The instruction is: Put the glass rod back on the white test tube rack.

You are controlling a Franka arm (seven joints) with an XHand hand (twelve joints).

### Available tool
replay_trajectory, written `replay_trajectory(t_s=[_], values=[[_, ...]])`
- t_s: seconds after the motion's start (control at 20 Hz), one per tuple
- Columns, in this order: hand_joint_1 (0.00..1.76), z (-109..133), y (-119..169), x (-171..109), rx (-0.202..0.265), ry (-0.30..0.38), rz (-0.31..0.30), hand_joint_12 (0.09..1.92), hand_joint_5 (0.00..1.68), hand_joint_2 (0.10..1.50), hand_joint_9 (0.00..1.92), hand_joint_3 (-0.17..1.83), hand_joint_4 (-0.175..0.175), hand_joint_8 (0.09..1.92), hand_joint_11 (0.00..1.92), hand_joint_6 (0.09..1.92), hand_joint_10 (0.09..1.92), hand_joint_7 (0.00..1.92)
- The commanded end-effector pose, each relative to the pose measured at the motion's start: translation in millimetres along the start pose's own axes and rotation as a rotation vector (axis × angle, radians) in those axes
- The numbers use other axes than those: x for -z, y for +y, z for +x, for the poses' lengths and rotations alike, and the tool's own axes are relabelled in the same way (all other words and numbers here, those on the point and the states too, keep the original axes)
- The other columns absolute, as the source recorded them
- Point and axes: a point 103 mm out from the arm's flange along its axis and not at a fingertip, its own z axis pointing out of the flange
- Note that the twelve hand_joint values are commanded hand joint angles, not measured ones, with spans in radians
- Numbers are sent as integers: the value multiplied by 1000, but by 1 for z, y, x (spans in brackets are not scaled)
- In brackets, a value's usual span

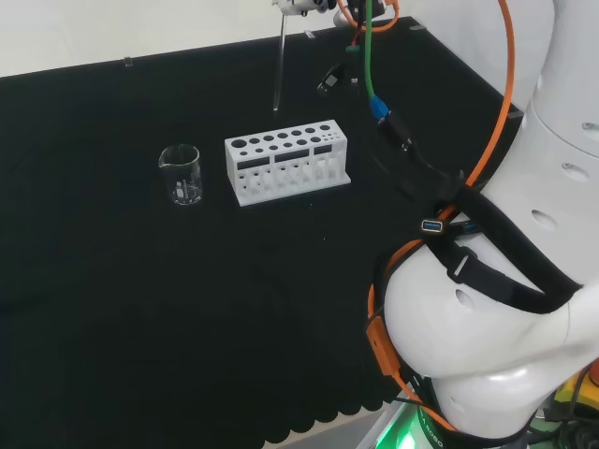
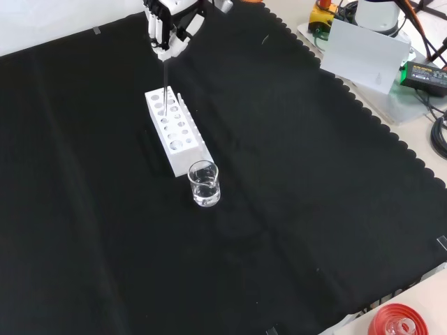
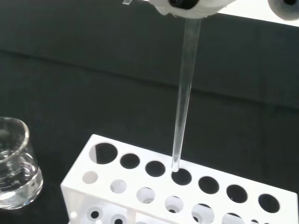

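At the top of the front view the hand [image 2: 167, 31] pinches the glass rod [image 3: 183, 107] upright in curled fingers, its tip just above a back-row hole of the white test tube rack [image 2: 174, 132], so only lowering and releasing remain.

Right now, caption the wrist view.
Glass rod hanging upright from the robot hand, tip just above a rack hole.

Lab bench: test tube rack [image 1: 287, 161], beaker [image 1: 182, 175]
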Motion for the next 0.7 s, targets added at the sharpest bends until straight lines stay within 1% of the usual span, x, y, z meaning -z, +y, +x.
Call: replay_trajectory(t_s=[0.05, 0.25, 0.45, 0.7], values=[[1332, 10, 12, -11, 25, -2, 9, 539, 1420, 1041, 1840, -175, -175, 438, 1608, 87, 139, 1456], [1333, 15, 13, -1, 26, -13, 1, 539, 1420, 1041, 1840, -175, -175, 438, 1608, 87, 138, 1456], [1333, 21, 12, 0, 34, -12, -2, 539, 1420, 1042, 1839, -175, -175, 439, 1608, 87, 138, 1456], [1333, 22, 11, 4, 34, -17, -3, 539, 1420, 1042, 1840, -175, -175, 439, 1607, 87, 138, 1456]])
